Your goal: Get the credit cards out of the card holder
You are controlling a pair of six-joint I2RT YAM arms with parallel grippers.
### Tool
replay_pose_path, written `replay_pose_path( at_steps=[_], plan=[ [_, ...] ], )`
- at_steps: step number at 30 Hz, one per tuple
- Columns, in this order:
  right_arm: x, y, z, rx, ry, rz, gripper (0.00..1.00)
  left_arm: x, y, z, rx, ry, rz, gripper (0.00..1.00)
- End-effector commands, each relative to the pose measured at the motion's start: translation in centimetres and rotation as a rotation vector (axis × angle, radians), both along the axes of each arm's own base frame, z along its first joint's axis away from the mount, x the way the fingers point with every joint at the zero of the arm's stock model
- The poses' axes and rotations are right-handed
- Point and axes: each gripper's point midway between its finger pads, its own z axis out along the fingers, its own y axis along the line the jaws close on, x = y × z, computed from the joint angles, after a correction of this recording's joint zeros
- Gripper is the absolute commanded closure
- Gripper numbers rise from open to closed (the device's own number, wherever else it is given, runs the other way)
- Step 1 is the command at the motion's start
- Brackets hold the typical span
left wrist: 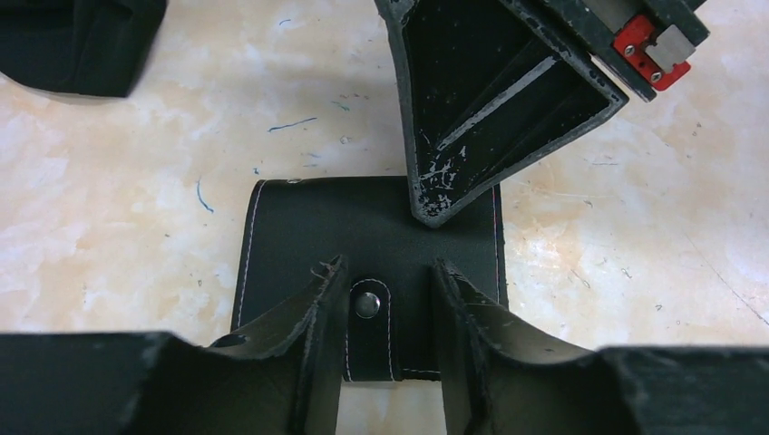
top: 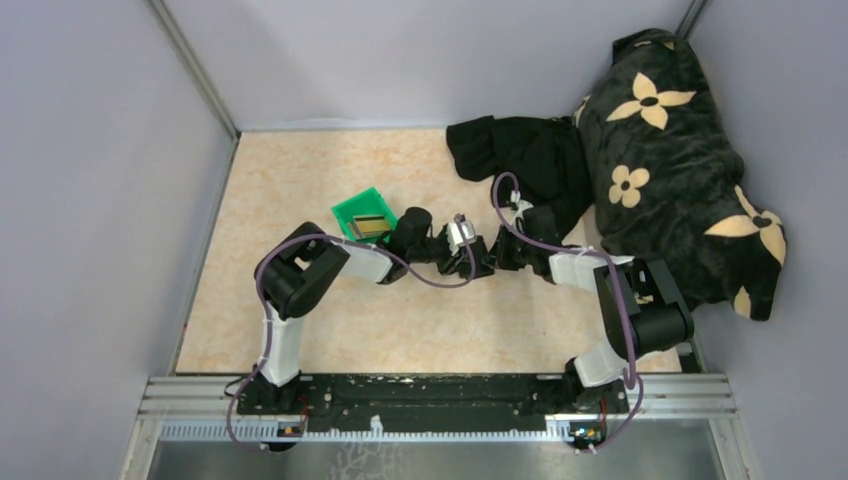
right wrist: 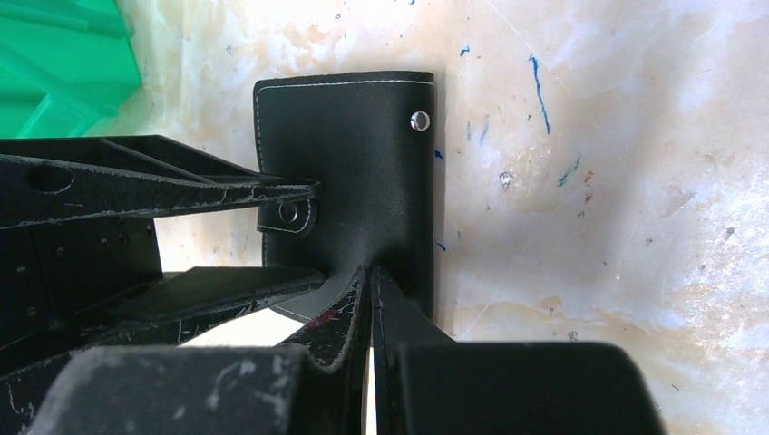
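The card holder (left wrist: 363,227) lies flat on the table (top: 300,330), black outer face up. Its snap tab (left wrist: 367,310) sits between the 2 spread fingers of the left gripper (left wrist: 388,294). The right gripper (right wrist: 369,290) is narrowed to a slit, its fingertips at the holder's flat face. Only the top view shows a gold-brown card (top: 372,226) in the green bin (top: 352,205). It also shows a black cloth (top: 530,150) and a flowered blanket (top: 680,160) on the mottled beige tabletop, between grey walls (top: 100,150).
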Motion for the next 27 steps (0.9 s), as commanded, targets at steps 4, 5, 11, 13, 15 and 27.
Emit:
replay_pose_path(
  at_steps=[4,5,11,13,15,27],
  plan=[
    [-1.2,0.2,-1.5,-0.031,0.030,0.016,1.00,-2.5,2.0,-3.7,0.104,0.146,-0.033,0.83],
    [-1.1,0.2,-1.5,-0.031,0.029,0.015,1.00,-2.9,2.5,-4.0,0.120,0.164,-0.036,0.98],
    [-1.1,0.2,-1.6,-0.034,0.029,0.016,1.00,-4.9,3.8,-3.5,0.113,0.223,-0.032,1.00],
    [-1.2,0.2,-1.8,-0.035,0.035,0.012,1.00,-4.9,3.8,-2.4,0.097,0.207,-0.028,1.00],
    [-1.2,0.1,-1.8,-0.032,0.041,0.002,1.00,-4.6,3.9,-1.2,0.082,0.187,-0.011,1.00],
    [-1.2,-0.3,-2.4,-0.058,0.069,-0.020,1.00,-3.0,5.7,5.2,-0.048,0.095,0.179,1.00]
  ],
)
